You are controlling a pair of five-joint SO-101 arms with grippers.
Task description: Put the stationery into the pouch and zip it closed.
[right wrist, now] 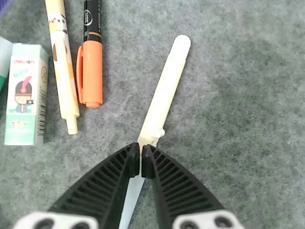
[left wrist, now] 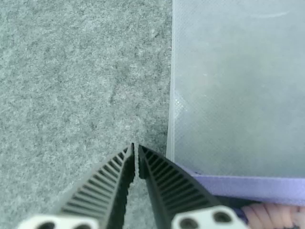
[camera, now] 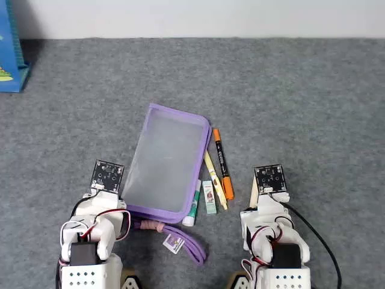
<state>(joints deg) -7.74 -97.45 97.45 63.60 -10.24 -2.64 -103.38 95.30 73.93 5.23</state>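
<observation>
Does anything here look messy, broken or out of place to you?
Nothing looks broken or spilled. The purple pouch lies slanted on the table, and one cream pen lies apart from the orange marker, under the right gripper.

White arms [camera: 90,256] [camera: 280,259], black grippers [left wrist: 135,147] [right wrist: 142,149], reddish-looking wires [camera: 101,217].

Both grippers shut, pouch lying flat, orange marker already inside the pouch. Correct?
Not quite. The orange marker is outside the pouch, lying on the grey table cover next to the yellow pen; the high view shows this. The left gripper and right gripper are both shut, and the pouch lies flat.
</observation>
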